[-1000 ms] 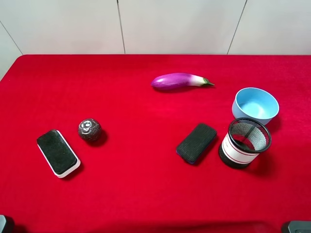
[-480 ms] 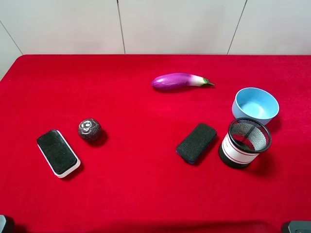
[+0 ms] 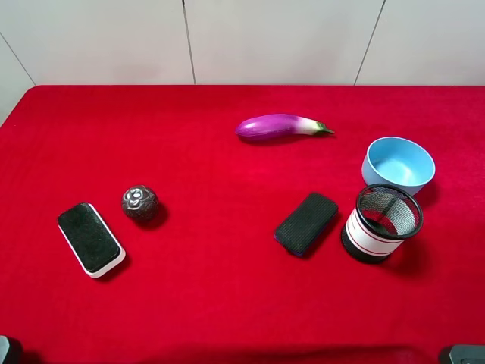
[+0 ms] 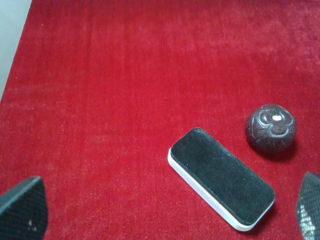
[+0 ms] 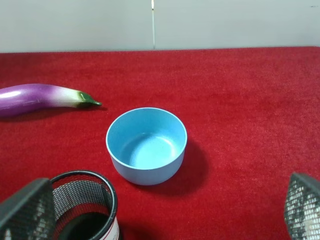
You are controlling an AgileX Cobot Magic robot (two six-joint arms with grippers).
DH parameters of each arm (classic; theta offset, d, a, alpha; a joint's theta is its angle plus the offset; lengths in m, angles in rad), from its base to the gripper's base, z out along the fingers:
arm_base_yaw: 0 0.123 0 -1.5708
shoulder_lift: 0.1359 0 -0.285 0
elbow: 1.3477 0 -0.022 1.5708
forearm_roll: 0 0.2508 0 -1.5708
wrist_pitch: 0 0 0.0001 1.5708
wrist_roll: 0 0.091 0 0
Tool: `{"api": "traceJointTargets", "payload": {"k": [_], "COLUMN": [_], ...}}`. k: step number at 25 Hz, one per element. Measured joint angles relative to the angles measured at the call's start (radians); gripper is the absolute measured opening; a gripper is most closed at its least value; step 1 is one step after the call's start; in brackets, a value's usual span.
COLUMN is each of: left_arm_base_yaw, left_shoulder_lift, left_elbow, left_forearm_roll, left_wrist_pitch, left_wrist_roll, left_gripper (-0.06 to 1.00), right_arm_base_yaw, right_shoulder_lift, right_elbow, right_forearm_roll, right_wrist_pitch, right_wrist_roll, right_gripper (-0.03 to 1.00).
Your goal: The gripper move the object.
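Observation:
The object, a small dark brownish-grey ball (image 3: 139,202) with white markings, rests on the red cloth at the left, just right of a white-edged black eraser (image 3: 90,239). It also shows in the left wrist view (image 4: 271,128), beside that eraser (image 4: 221,184). My left gripper (image 4: 165,220) is open and empty, its two mesh-textured fingertips (image 4: 22,210) wide apart, well short of the ball. My right gripper (image 5: 165,215) is open and empty, over the right side near the blue bowl (image 5: 146,145). Neither claw shows clearly in the exterior high view.
A purple eggplant (image 3: 280,126) lies at the back middle. A blue bowl (image 3: 398,162) stands at the right with a black mesh cup (image 3: 380,223) just in front of it. A second black eraser (image 3: 306,222) lies left of the cup.

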Motion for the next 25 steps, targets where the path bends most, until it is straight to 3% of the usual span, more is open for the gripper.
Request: {"api": "traceJointTargets", "payload": {"k": [25], "left_arm_base_yaw": [0.000], "left_shoulder_lift": [0.000], "left_elbow": [0.000], "left_forearm_roll": [0.000], "left_wrist_pitch": [0.000], "left_wrist_roll": [0.000], "left_gripper": [0.99], "right_arm_base_yaw": [0.000], "right_shoulder_lift": [0.000], "right_elbow": [0.000], "right_forearm_roll": [0.000], "right_wrist_pitch": [0.000], "right_wrist_roll": [0.001], "right_gripper": [0.69]}}
